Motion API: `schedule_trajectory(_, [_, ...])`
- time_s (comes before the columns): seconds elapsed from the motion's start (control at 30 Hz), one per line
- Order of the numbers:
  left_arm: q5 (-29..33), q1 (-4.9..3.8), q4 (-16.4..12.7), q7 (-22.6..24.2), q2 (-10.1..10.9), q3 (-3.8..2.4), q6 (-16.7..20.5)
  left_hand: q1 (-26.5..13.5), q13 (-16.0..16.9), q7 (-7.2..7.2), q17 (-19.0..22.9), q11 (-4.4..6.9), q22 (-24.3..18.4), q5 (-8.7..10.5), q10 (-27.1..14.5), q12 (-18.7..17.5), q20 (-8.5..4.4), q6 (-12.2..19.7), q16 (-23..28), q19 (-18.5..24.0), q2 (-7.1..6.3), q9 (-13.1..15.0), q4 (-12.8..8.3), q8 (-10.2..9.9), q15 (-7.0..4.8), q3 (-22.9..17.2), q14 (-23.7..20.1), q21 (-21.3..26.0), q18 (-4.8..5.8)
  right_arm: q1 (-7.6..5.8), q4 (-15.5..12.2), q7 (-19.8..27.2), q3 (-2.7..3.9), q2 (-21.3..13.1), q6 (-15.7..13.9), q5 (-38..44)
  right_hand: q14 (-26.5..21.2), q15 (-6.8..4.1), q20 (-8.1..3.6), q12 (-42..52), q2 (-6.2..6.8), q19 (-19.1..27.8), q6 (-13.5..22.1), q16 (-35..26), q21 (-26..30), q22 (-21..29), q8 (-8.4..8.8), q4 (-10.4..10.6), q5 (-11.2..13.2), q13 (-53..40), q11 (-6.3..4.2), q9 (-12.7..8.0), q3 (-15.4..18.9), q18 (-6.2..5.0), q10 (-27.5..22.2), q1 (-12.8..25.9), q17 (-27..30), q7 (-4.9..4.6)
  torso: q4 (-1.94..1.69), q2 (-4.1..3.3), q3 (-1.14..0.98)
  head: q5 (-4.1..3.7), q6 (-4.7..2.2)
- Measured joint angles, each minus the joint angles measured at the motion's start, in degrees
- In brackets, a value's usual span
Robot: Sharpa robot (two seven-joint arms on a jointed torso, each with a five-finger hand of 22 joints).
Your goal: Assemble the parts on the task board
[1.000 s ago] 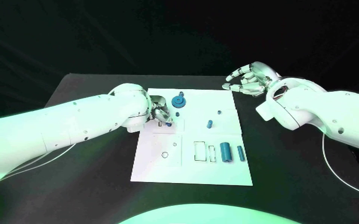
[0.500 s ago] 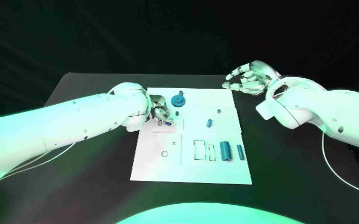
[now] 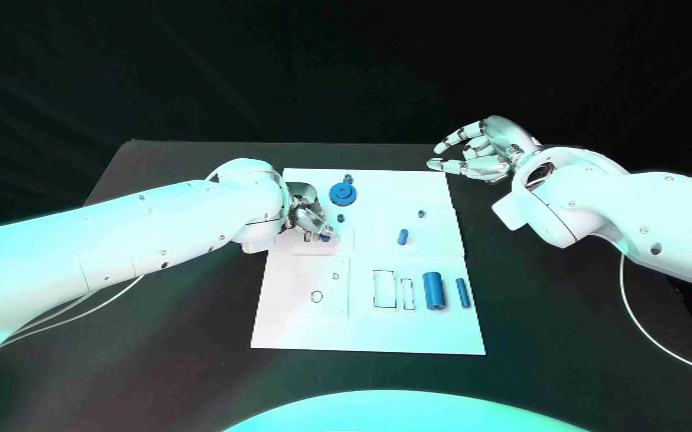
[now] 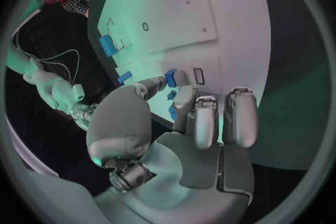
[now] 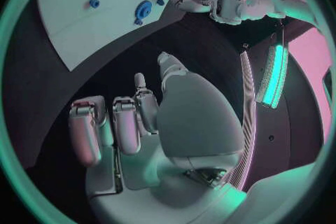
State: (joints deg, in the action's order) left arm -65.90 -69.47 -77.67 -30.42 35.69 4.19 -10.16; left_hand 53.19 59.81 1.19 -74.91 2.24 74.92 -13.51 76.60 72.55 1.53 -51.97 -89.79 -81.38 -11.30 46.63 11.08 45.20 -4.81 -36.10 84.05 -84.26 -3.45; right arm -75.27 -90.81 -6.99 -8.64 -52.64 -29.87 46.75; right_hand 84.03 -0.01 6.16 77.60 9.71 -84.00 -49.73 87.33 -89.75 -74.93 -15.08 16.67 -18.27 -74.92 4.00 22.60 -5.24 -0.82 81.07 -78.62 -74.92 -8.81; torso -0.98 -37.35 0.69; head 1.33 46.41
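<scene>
Silver fingers of the left hand (image 3: pixel 306 214) curl down over the left part of the white task board (image 3: pixel 433 332), close together around a small blue part (image 3: pixel 325 237) at their tips. In the left wrist view that hand (image 4: pixel 189 123) has a small blue piece (image 4: pixel 170 77) at the tip of a finger and thumb, with another blue bit just below it between the fingers; whether the hand actually clamps the piece or only touches it I cannot tell. The right hand (image 3: pixel 476 152) hovers off the board's far right corner, over the black worktop (image 3: pixel 173 352), fingers spread and curved with nothing in them; the right wrist view shows the same hand (image 5: pixel 140 123) bare, fingers apart.

Just beyond the left hand's fingers a round blue gear-like part (image 3: pixel 343 193) lies on the board near its far edge, with a tiny dark peg (image 3: pixel 348 176) behind it. Toward the middle of the board lie a short blue piece (image 3: pixel 405 237) and a smaller blue dot (image 3: pixel 421 214) beyond it. Nearer the robot, on the right half, a rectangular outline (image 3: pixel 384 288) is followed to the right by a narrower empty outline (image 3: pixel 408 291), a thick blue cylinder (image 3: pixel 433 290) and a slim blue bar (image 3: pixel 462 291), side by side and apart. A small ring (image 3: pixel 316 298) marks the left half.
</scene>
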Motion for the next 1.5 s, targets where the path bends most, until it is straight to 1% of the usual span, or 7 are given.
schedule_trajectory(0.5, [-0.02, 0.22, -0.64, 0.03, 0.91, -0.28, 0.01, -0.24, -0.24, 0.11, 0.0, 0.0, -0.01, 0.0, 0.0, 0.0, 0.0, -0.28, 0.0, 0.0, -0.09, 0.0, 4.08, -0.54, 0.0, 6.76, 0.0, 0.0, -0.01, 0.0, 0.19, 0.04, 0.0, 0.03, -0.04, 0.01, 0.0, 0.0, 0.0, 0.0, -0.06, 0.0, 0.2, 0.0, 0.0, 0.01, -0.43, 0.0, 1.12, 0.01, 0.05, 0.0, 0.0, 0.0, -0.38, 0.51, 0.01, 0.21, -0.03, 0.04, 0.07, 0.04, -0.35])
schedule_trajectory(0.63, [0.48, 0.38, -1.39, -0.08, 1.6, -1.01, 0.15, -0.07, -0.89, 0.33, 0.0, -0.02, -0.01, 0.0, -0.02, -0.24, 0.0, -0.05, 0.0, 0.0, -0.38, 0.0, 5.14, -0.72, 0.0, 8.32, 0.0, 0.0, -0.01, 0.0, 0.37, 0.06, 0.0, 0.07, -0.06, 0.01, 0.0, 0.0, 0.0, -0.23, 0.18, 0.0, 0.2, 0.0, 0.0, 0.01, -0.43, 0.0, 1.43, 0.01, 0.05, 0.0, 0.0, 0.0, -0.38, 0.76, 0.01, 0.21, -0.03, 0.07, 0.07, 0.04, -0.5])
schedule_trajectory(0.83, [2.14, 0.17, -2.77, -0.11, 2.28, -3.0, 0.93, 0.35, -2.61, 0.83, 0.01, -0.3, -0.01, 0.0, -1.26, -1.36, 0.0, 0.52, 0.0, 0.0, -0.8, 0.08, 5.49, -0.89, 0.0, 9.98, 0.0, 0.0, -0.01, 0.02, 0.67, 0.08, 0.0, 0.23, -0.08, 0.01, 0.0, 0.0, 0.0, -0.23, 0.22, 0.0, 0.22, 0.0, 0.0, 0.02, -0.43, 0.0, 1.44, 0.01, 0.05, 0.0, 0.0, 0.0, -0.38, 0.83, 0.01, 0.19, -0.03, 0.09, 0.07, 0.08, -0.81])
schedule_trajectory(0.97, [3.53, -0.85, -3.31, -0.1, 2.71, -4.03, 1.56, 1.56, -5.37, 1.3, 0.0, -0.82, -0.64, 0.0, -3.25, -3.29, 0.22, 1.81, 0.25, 0.66, -1.0, -0.02, 5.51, -1.78, 0.0, 11.57, 0.0, 0.73, -0.01, 0.04, 0.92, 0.1, 0.0, 0.39, -0.09, 0.01, 0.0, 0.0, 0.0, -0.23, 0.0, 0.0, 0.4, 0.0, 0.0, 0.02, -0.43, 0.0, 1.43, 0.01, 0.04, 0.0, 0.0, 0.0, -0.38, 1.05, 0.01, 0.01, -0.03, 0.11, 0.03, 0.25, -1.13])
schedule_trajectory(1.13, [5.53, -3.18, -2.68, -0.01, 3.15, -4.74, 1.96, 4.33, -8.92, 3.06, 0.01, -2.38, -2.34, 0.0, -5.96, -5.49, 1.36, 4.94, 0.69, 1.8, -0.05, -2.58, 5.56, -5.87, 1.31, 13.86, 0.0, 1.73, -0.01, 0.06, 1.19, 0.12, 0.0, 0.51, -0.09, 0.01, 0.0, 0.0, 0.0, -0.23, 0.01, 0.0, 0.4, 0.0, 0.0, 0.02, -0.43, 0.0, 1.43, 0.01, 0.04, 0.0, 0.0, 0.0, -0.38, 1.04, 0.01, 0.01, -0.03, 0.1, -0.01, 0.48, -1.44])
schedule_trajectory(1.33, [7.02, -5.14, 1.65, 0.05, 2.33, -4.94, 1.6, 6.66, -10.67, 3.91, 0.01, -3.38, -3.34, -0.25, -7.31, -6.2, 1.94, 5.79, 0.84, 2.37, 0.61, -4.63, 5.52, -8.19, 1.87, 14.68, -0.01, 2.18, -0.01, 0.06, 1.37, 0.14, 0.0, 0.53, -0.09, 0.01, 0.0, 0.0, 0.0, -0.23, 0.01, 0.0, 0.4, 0.0, 0.0, 0.02, -0.43, 0.0, 1.43, 0.01, 0.04, 0.0, 0.0, 0.0, -0.38, 1.04, 0.01, 0.01, -0.03, 0.08, -0.04, 0.7, -1.72])
schedule_trajectory(1.5, [7.05, -5.63, 6.09, 0.07, 0.14, -4.92, 0.66, 6.89, -10.91, 3.91, 0.01, -3.37, -3.45, -0.26, -7.31, -6.2, 2.14, 5.79, 0.84, 2.57, 0.84, -4.95, 5.52, -8.53, 1.87, 14.68, 0.0, 2.18, -0.01, 0.06, 1.38, 0.15, 0.0, 0.5, -0.09, 0.01, 0.0, 0.0, 0.0, -0.23, 0.01, 0.0, 0.4, 0.0, 0.0, 0.03, -0.43, 0.0, 1.43, 0.01, 0.04, 0.0, 0.0, 0.0, -0.38, 1.03, -0.03, 0.01, -0.04, -0.04, -0.01, 0.86, -1.85])
